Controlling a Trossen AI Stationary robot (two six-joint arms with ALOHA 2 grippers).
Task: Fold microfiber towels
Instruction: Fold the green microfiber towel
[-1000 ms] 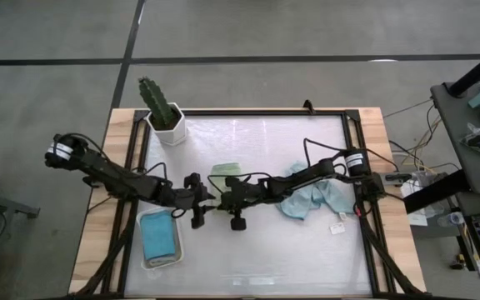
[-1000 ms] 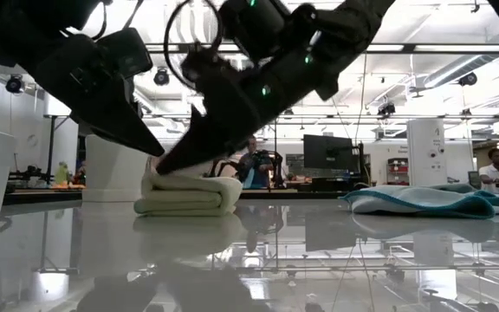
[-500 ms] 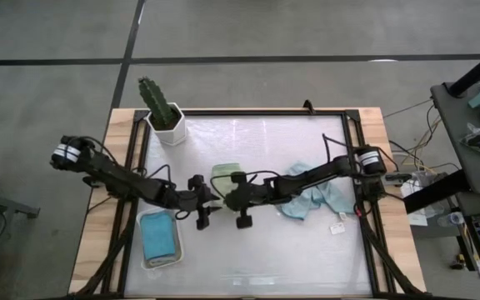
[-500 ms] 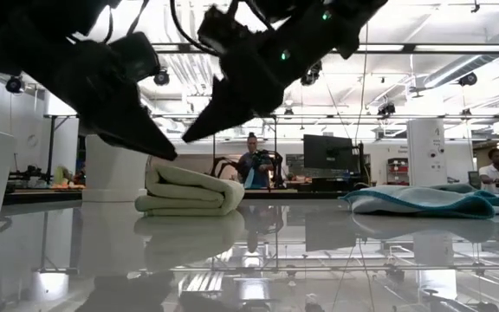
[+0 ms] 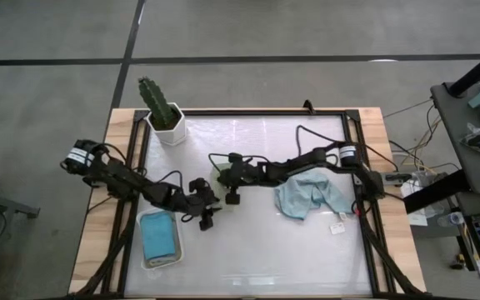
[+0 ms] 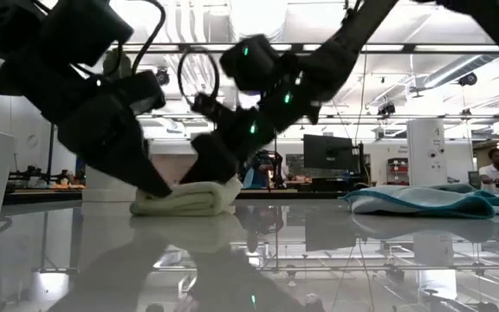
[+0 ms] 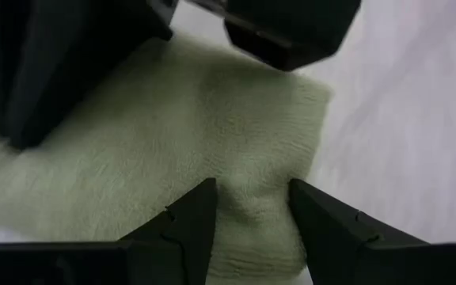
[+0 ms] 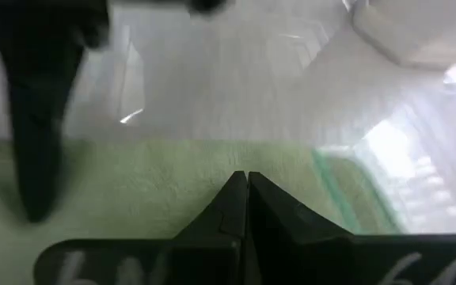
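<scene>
Green towel (image 6: 187, 198) is folded into a small thick bundle on the white table (image 5: 248, 250), about mid-table, a short way from the cactus pot (image 5: 169, 127) toward the table's middle. Both grippers are on it.

Left gripper (image 7: 248, 212): fingers partly open, straddling a hump of the green towel at its edge; tips are on the cloth, but whether they pinch it I can't tell. In the low view it comes down onto the side of the bundle nearer the white tray.

Right gripper (image 8: 246, 194): fingers fully closed, tips together, pressing down on top of the green towel. Holds nothing. It reaches the bundle from the side facing the loose pile.

Loose pile (image 5: 311, 196): pale blue cloth, unfolded and crumpled, lying well apart from the green towel on the side away from the cactus pot. Exact count in the pile can't be read.

White tray (image 5: 144, 250) sits near the table edge, beyond the left gripper from the green towel. A folded teal towel (image 5: 159, 235) lies inside it.

Small white tag (image 5: 337, 227) lies on the table just beside the loose pile, on its far side from the green towel.
</scene>
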